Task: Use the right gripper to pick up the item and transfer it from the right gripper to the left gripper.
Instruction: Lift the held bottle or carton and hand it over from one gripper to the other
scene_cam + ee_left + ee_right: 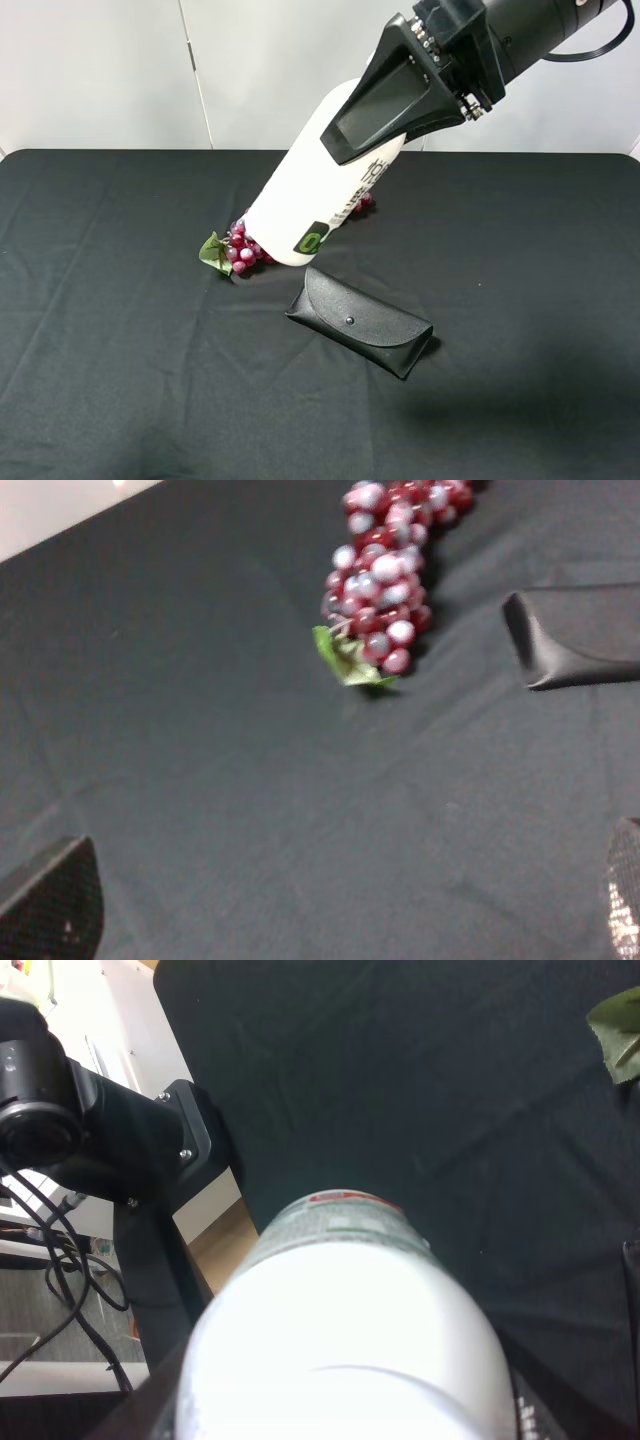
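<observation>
From overhead: right gripper (352, 132) grips bottle (300, 200) | left wrist: grapes (385, 570) unobstructed

The white bottle (305, 200) bears black lettering (376, 172) high on its side and a green-and-black mark (312, 240) near its lower end. Neither is legible. Its red-edged label (345, 1215) in the right wrist view is blurred too.

Even bright light, soft shadows on the black bench (120, 380); left wrist view blurred, white bottle (340, 1340) glaring (close, unfocused).
</observation>
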Robot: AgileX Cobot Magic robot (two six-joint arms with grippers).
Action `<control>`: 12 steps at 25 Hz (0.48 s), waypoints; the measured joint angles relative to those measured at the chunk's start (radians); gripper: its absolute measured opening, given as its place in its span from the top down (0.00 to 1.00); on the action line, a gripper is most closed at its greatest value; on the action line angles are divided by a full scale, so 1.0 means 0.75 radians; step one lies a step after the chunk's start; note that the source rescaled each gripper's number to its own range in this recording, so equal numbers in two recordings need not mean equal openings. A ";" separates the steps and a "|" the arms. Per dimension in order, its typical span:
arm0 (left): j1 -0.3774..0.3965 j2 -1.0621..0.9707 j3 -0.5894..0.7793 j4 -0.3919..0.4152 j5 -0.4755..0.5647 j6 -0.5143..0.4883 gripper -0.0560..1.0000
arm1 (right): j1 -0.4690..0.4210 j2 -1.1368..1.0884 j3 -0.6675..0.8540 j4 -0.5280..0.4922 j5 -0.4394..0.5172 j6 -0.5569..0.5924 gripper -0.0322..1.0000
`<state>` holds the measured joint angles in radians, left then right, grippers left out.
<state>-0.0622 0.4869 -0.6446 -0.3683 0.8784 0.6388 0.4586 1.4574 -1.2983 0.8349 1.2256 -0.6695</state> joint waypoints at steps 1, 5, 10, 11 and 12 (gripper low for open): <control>-0.019 0.016 0.000 -0.001 -0.006 0.004 0.00 | 0.000 0.000 0.000 0.000 0.000 0.000 0.93; -0.113 0.090 -0.014 -0.004 -0.043 0.014 0.00 | 0.000 0.000 0.000 0.001 0.000 0.000 0.93; -0.228 0.205 -0.069 -0.005 -0.116 0.035 0.00 | 0.000 0.000 0.000 0.002 0.000 0.000 0.93; -0.249 0.232 -0.074 -0.005 -0.129 0.037 0.00 | 0.000 0.000 0.000 0.002 0.000 0.000 0.93; -0.274 0.255 -0.080 -0.006 -0.140 0.037 0.00 | 0.000 0.000 0.000 0.002 0.000 0.000 0.93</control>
<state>-0.2677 0.6784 -0.7047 -0.3725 0.7738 0.6663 0.4586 1.4574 -1.2983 0.8362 1.2256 -0.6695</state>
